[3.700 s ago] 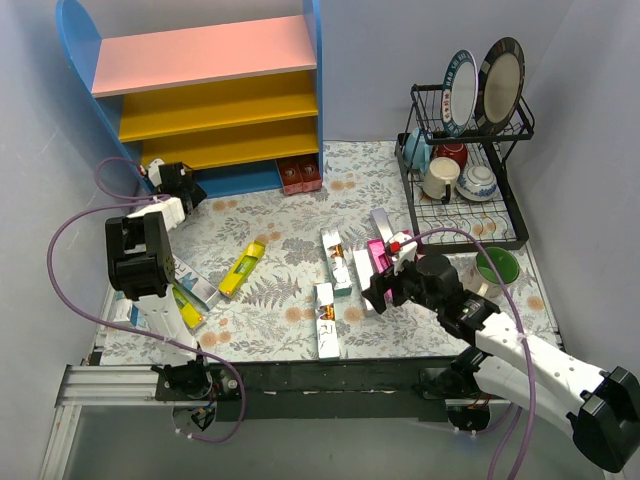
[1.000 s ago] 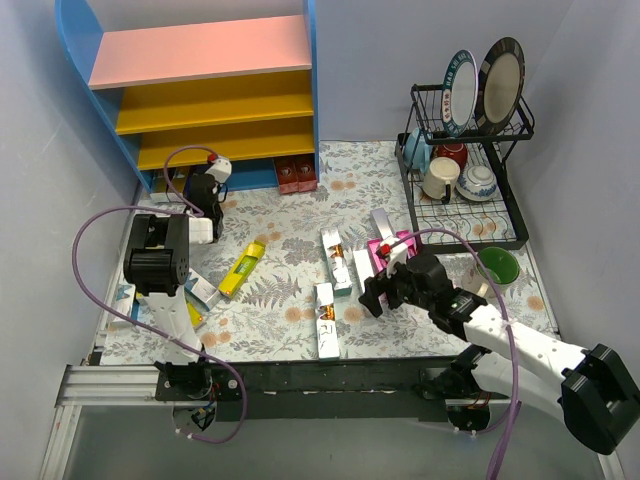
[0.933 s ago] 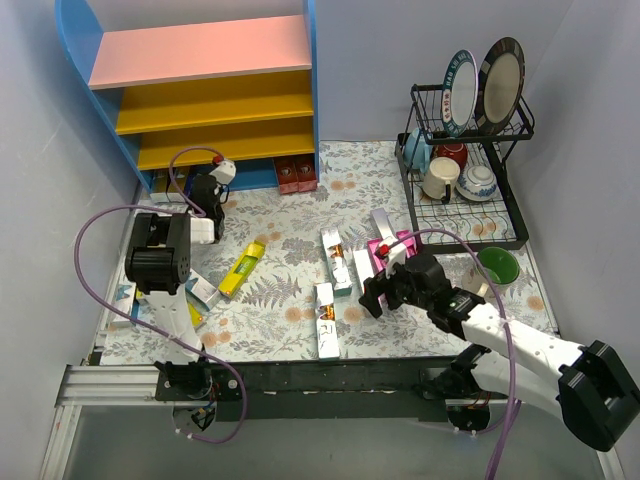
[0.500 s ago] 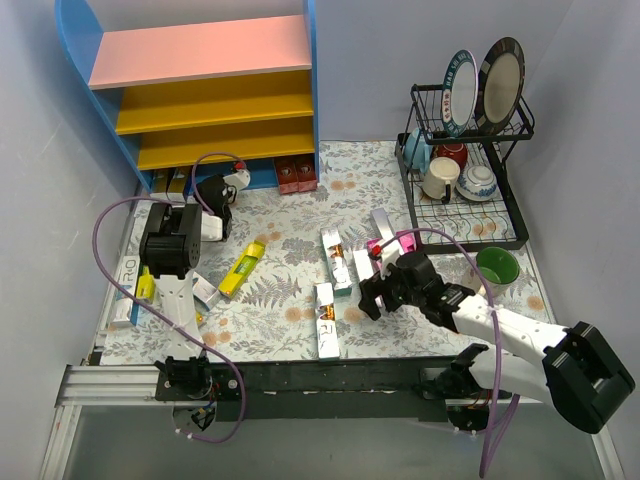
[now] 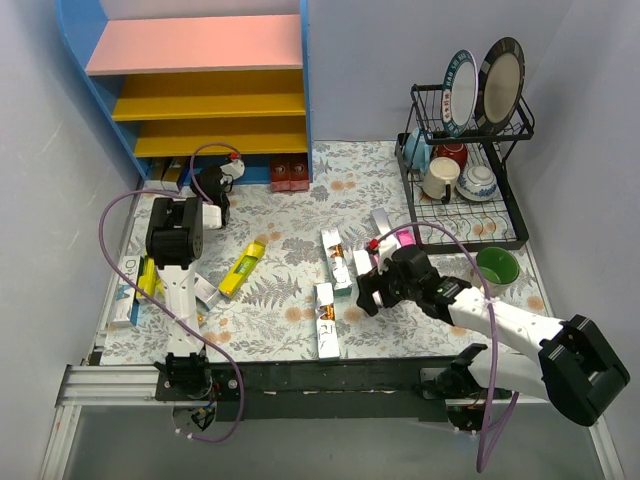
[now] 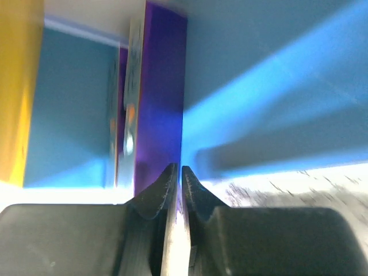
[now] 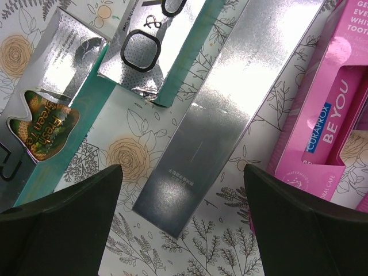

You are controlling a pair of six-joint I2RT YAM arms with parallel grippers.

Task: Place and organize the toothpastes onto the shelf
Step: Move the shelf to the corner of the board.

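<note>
ok so the shelf (image 5: 200,45) sits at the far left corner of the desk (image 5: 290,215), blue sides, pink top, yellow boards underneath. The left gripper (image 5: 200,182) is poked in at the bottom level near the shelf's left end. On the left wrist cam its fingers (image 6: 152,198) are pressed together, and I can't make out anything between them. Right in front of them a purple box (image 6: 162,98) stands upright inside that bottom compartment with blue shelf wall behind it, though that view is pretty blurry. Some dark red boxes (image 5: 291,173) stand at the right end of the same level.

The right gripper (image 5: 366,288) hangs over the middle of the desk, a bit toward the near edge, jaws spread wide and gripping nothing. In its wrist view a silver box (image 7: 230,115) lies flat on a slant, its near end in the gap between the two fingers. There's a pink box (image 7: 325,115) just beside it on one side and a teal-edged box (image 7: 164,52) on the other.

More toothpastes are loose on the desk: a yellow box (image 5: 243,268) left of centre, and a small pile of boxes (image 5: 140,290) along the left edge. The dish rack (image 5: 470,238) is at the far right corner, with a green bowl (image 5: 495,266) just in front of it
</note>
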